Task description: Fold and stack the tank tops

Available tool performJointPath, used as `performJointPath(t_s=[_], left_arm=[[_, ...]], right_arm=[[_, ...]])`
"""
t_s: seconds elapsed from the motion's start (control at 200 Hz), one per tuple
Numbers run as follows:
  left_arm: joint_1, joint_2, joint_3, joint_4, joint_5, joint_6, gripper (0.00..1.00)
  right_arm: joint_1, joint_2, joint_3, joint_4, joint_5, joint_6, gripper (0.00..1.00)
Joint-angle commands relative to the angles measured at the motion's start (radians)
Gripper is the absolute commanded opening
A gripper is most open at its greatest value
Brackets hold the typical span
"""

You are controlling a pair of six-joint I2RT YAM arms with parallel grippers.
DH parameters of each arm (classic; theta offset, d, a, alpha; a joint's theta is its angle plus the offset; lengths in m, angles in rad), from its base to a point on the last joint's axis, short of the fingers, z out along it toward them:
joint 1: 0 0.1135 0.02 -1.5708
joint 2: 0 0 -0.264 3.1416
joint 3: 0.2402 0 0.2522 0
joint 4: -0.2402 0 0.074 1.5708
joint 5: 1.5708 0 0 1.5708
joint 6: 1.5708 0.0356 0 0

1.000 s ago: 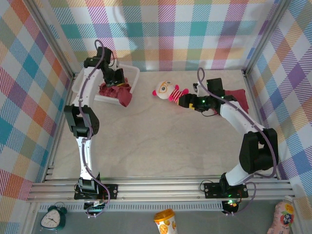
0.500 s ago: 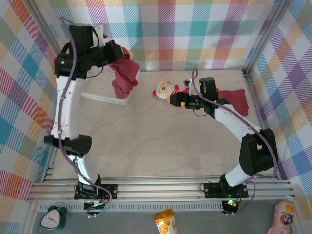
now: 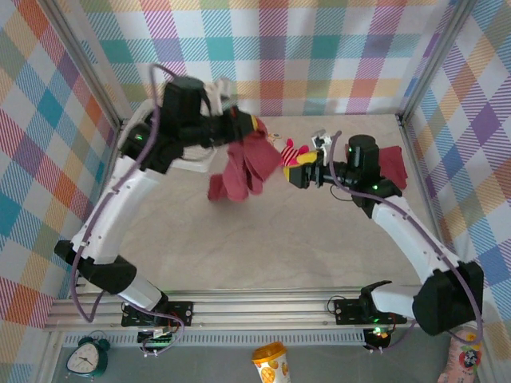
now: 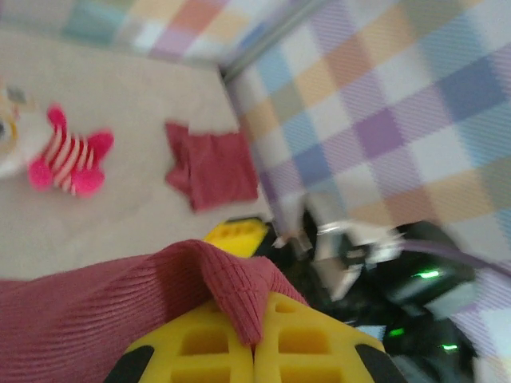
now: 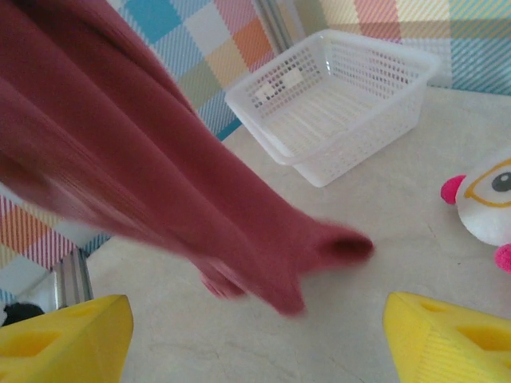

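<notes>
- Pale marbled table [image 3: 263, 247] stands within checked cloth walls.
- Above its middle, the left gripper [image 4: 254, 339] is clamped on one maroon tank top [image 3: 239, 171], which hangs in the air.
- Beside that cloth, the right gripper [image 5: 255, 339] has its fingers spread wide, holding nothing.
- Toward the far edge lies the striped doll [image 4: 68, 159].
- Near the far right corner the second tank top [image 3: 393, 165] lies flat.
- Near the far left corner sits the white basket [image 5: 335, 88].

Plaid-walled beige table [image 3: 263, 231], left gripper [image 3: 242, 121] raised at the far side, clamped on a maroon tank top [image 3: 239, 169] hanging blurred in mid-air, striped doll [image 3: 289, 150] peeking out at its right edge, right gripper [image 3: 303, 166] just beside the doll, second tank top [image 3: 391, 163] lying far right.
</notes>
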Motion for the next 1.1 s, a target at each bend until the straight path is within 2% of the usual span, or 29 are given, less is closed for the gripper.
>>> performJointPath(t_s=[0.0,0.07,0.125,0.175,0.345,0.465,0.56,0.64,0.8,0.945,1.095], left_arm=[[-0.077,-0.006,-0.201,0.223,-0.044,-0.143,0.06],[-0.103,0.019,-0.282,0.230,-0.079,-0.154,0.08],[-0.114,0.041,-0.351,0.258,-0.101,-0.169,0.17],[-0.116,0.074,-0.398,0.282,-0.104,-0.175,0.21],[-0.116,0.231,-0.416,0.288,-0.082,-0.147,0.41],[-0.116,0.345,-0.281,0.146,-0.077,-0.047,0.52],[-0.110,0.363,-0.199,0.025,-0.111,0.025,0.56],[-0.106,0.326,-0.202,-0.078,-0.202,0.060,0.70],[-0.088,0.197,-0.420,-0.115,-0.218,0.007,0.70],[-0.101,0.112,-0.687,0.043,-0.125,-0.092,0.68],[-0.111,0.133,-0.778,0.145,-0.114,-0.130,0.62]], right_arm=[[0.006,-0.053,-0.068,-0.027,-0.042,-0.092,0.81],[0.008,-0.094,-0.112,-0.052,-0.019,-0.105,0.80],[0.008,-0.129,-0.160,-0.062,0.014,-0.106,0.79],[0.008,-0.155,-0.199,-0.068,0.037,-0.090,0.79],[0.008,-0.200,-0.325,-0.069,0.112,0.045,0.75],[0.008,-0.211,-0.376,-0.095,0.170,0.088,0.74],[0.008,-0.194,-0.369,-0.151,0.197,0.087,0.72],[0.013,-0.166,-0.363,-0.170,0.180,0.096,0.70],[0.091,-0.113,-0.382,-0.152,0.192,0.059,0.65],[0.155,0.030,-0.320,-0.211,0.239,0.018,0.61],[0.175,0.186,-0.245,-0.270,0.301,0.028,0.58]])
